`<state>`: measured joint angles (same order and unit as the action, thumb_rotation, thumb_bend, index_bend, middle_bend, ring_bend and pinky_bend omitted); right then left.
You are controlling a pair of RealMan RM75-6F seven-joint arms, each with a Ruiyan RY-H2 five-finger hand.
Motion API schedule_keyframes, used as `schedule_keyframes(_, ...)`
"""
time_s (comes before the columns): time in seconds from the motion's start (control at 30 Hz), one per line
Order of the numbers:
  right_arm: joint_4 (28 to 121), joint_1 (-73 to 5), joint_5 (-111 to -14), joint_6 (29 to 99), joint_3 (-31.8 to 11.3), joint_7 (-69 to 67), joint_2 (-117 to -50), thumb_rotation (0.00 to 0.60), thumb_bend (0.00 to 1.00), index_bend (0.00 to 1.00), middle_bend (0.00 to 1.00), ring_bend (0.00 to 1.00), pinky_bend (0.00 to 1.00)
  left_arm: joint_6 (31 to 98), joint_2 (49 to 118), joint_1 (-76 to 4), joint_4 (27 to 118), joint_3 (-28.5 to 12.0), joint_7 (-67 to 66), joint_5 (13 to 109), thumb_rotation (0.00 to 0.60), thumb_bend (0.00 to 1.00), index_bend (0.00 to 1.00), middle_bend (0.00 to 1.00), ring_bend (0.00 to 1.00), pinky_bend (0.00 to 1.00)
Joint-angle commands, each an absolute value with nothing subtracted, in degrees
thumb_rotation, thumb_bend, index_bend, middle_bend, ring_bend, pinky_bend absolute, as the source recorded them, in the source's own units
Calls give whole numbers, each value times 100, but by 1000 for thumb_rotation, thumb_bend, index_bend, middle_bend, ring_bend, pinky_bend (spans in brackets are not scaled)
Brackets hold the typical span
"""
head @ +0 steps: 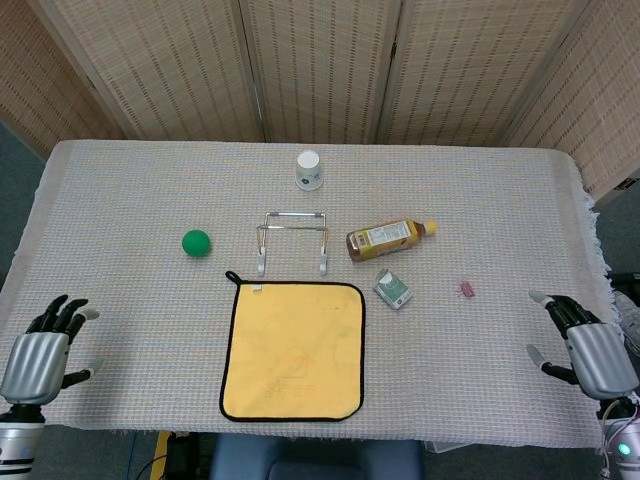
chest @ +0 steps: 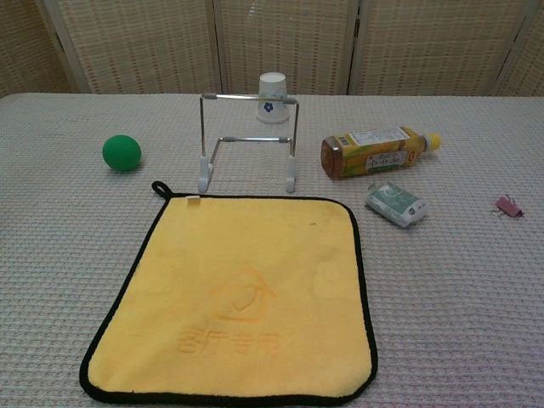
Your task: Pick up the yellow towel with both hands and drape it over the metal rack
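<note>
Well, nothing has been picked up yet, by the look of it. From the head view, the yellow towel (head: 293,350) lies spread flat near the front edge of the table (head: 120,200), its black-trimmed far edge just in front of the feet of the metal rack (head: 292,240), which stands upright and bare. The left hand (head: 38,347) sits at the near left corner of the table, fingers apart and holding nothing; the right hand (head: 588,347) is at the near right corner, likewise spread and empty. Both are well apart from the towel. Around the rack sit a green ball (head: 196,242) to its left, a white paper cup (head: 309,169) behind it, a tea bottle (head: 389,238) lying on its side to the right, a small green packet (head: 394,289) just off the towel's far right corner, and a pink clip (head: 466,289) further right.

From the chest view, neither hand shows at all. The towel (chest: 238,293) fills the foreground, flat and smooth, with its hanging loop at the far left corner, almost touching the rack's (chest: 248,140) left foot. The rack's top bar crosses in front of the cup (chest: 273,97).

I'd judge this the very start: the reach is still to come. Each hand would need to come inward to its own side of the towel, pinch an edge or corner, and the two lift together high enough to clear the top bar without knocking the rack, the bottle (chest: 374,150) or the packet (chest: 396,204).
</note>
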<state>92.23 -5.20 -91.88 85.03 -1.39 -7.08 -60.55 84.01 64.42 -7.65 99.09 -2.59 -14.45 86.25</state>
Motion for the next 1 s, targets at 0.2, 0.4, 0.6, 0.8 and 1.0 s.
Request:
schedule_keyframes(0.2,9281,-629,-9339,8414,-109,-695,-6046,600,301,148,238,223,370,8192,6493,-1074,9446,66,-865,9640,600,208,424,601,495,681)
schedule_keyframes(0.4,9286,-757,-9467,8271,-67,-715,-6109,600,301,148,261,223,370,7928,6671,-1371,9095,317,-657,10285,600,207,445,743,614,821)
schedule_keyframes(0.6,9271,-874,-9578,8140,-15,-764,-6185,600,301,148,263,222,370,7530,6837,-1640,9004,580,-724,10712,600,208,450,836,696,888)
schedule_keyframes(0.8,9255,-928,-9625,8088,29,-804,-6197,600,301,148,263,223,370,7277,7128,-1839,8888,729,-836,10990,600,207,461,880,731,902)
schedule_keyframes(1.0,9209,-941,-9597,8047,75,-869,-6213,600,301,148,266,223,370,7154,7516,-1929,8682,834,-914,11115,600,207,475,913,757,911)
